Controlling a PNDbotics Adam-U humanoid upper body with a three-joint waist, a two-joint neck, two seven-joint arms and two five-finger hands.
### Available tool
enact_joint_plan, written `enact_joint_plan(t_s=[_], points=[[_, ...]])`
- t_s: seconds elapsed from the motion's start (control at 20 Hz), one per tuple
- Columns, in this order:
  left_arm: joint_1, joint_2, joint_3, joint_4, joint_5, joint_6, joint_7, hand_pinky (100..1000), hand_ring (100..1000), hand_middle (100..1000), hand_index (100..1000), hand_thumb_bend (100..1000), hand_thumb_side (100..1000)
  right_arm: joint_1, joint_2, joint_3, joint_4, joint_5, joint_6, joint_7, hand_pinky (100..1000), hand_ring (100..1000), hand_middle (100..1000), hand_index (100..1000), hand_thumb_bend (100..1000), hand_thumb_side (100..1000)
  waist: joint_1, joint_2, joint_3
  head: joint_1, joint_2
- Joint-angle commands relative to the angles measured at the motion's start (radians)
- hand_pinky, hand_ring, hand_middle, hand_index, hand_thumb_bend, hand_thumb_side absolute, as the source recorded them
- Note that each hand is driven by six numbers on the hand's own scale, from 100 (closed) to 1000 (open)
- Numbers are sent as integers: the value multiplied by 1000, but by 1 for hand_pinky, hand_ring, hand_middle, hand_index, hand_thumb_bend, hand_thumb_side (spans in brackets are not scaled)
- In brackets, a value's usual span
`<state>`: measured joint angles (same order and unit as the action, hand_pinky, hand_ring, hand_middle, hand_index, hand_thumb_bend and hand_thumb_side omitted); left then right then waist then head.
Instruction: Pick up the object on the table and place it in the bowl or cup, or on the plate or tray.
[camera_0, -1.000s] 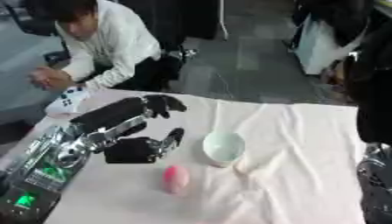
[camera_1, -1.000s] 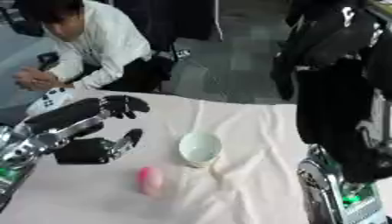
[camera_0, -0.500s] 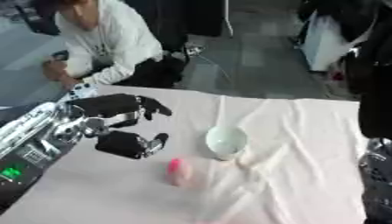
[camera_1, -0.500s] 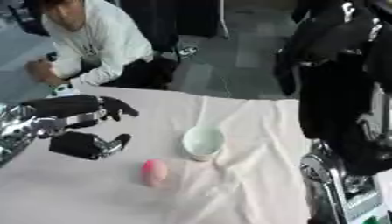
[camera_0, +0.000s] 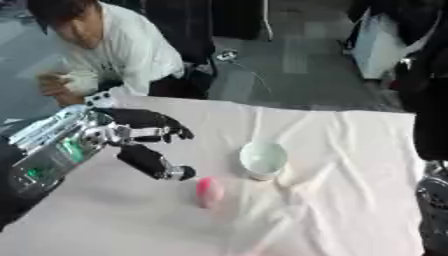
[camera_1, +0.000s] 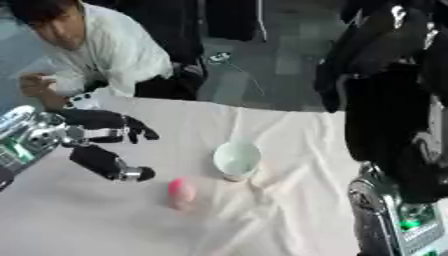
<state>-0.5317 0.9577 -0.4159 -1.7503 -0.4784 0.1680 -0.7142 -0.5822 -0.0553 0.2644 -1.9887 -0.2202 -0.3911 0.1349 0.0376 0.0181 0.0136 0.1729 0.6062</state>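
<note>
A pink, egg-shaped object (camera_0: 208, 191) lies on the white cloth near the middle of the table. Just right of it and a little farther back stands a pale cup (camera_0: 262, 159), upright, with nothing showing inside. My left hand (camera_0: 144, 142) hovers close to the left of the pink object. It is open, with dark fingers (camera_0: 171, 131) spread above and the thumb (camera_0: 162, 167) below, and nothing between them. The thumb tip ends a short way from the pink object without touching it. My right hand shows at the right edge.
The white cloth (camera_0: 350, 150) covers the table and is wrinkled to the right of the cup. Part of my right arm (camera_1: 389, 220), black and silver with a green light, stands at the lower right edge. The table's far edge runs behind the cup.
The whole picture has shifted, so the camera moved. My left hand stays open beside the pink object, its forearm now coming in more from the left. Pink object and cup have not moved.
</note>
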Motion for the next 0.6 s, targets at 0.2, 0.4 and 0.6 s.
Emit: enact_joint_plan(t_s=[0.2, 0.4, 0.6], points=[[-24, -4, -11, 55, -11, -71, 37, 812, 790, 873, 1000, 1000, 1000, -8, 11, -3, -11, -5, 5, 4, 100, 360, 412, 522, 100, 710, 2, -9, -1, 3, -2], [-15, -18, -34, 99, 3, -104, 64, 806, 787, 868, 994, 1000, 1000, -9, 15, -3, -11, -6, 7, 4, 100, 360, 413, 522, 100, 709, 2, -10, -1, 3, -7], [-7, -41, -47, 131, 13, -128, 94, 802, 781, 866, 991, 1000, 1000, -9, 15, -4, -11, -5, 8, 4, 100, 359, 412, 522, 100, 710, 0, -9, -1, -3, -19]])
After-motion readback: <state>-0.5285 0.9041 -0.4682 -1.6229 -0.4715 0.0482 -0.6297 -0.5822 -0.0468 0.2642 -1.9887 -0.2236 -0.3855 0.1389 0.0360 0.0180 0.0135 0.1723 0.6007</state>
